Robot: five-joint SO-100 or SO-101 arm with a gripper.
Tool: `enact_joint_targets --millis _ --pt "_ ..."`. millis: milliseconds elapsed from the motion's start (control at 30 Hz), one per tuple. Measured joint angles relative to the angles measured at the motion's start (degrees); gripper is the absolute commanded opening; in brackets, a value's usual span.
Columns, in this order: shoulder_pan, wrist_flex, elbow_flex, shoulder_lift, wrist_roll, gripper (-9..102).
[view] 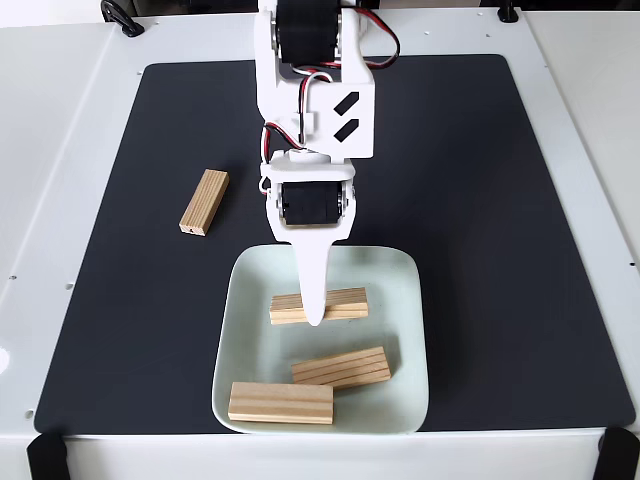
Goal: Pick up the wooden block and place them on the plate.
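Pale pine rectangular blocks, three of them, lie on the mint-white square plate: one in the white gripper, one mid-plate, one at the near rim. A fourth rests on the black mat, left of the arm. Whether the jaws are parted cannot be told.

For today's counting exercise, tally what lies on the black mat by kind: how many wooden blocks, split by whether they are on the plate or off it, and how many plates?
Wooden blocks on the plate: 3
Wooden blocks off the plate, on the mat: 1
Plates: 1
Total: 5 things
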Motion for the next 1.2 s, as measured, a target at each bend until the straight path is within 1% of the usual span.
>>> enact_joint_targets --millis 33,133,200,233,300,467,567,633,700,767,833,867,933,1033,1200 --pt "0.0 0.0 0.0 0.0 0.0 8" --pt "-0.09 0.0 0.0 0.0 0.0 28" --pt "-0.18 0.0 0.0 0.0 0.0 40" --pt "-0.18 0.0 0.0 0.0 0.0 44" --pt "-0.18 0.0 0.0 0.0 0.0 47" --pt "-0.09 0.0 0.0 0.0 0.0 44" --pt "0.35 1.49 1.14 2.02 0.0 44" --pt "0.62 3.25 3.16 5.27 0.0 40" --pt "0.62 4.92 5.62 9.4 0.0 32" --pt "0.62 6.68 9.23 14.68 0.0 19" --pt "0.62 7.91 14.06 20.74 0.0 3" --pt "0.53 8.35 16.61 23.91 0.0 -2" --pt "0.53 8.88 22.32 30.94 0.0 2" --pt "1.32 9.14 32.17 42.28 0.0 -1" --pt "1.93 9.14 49.48 60.12 0.0 0"
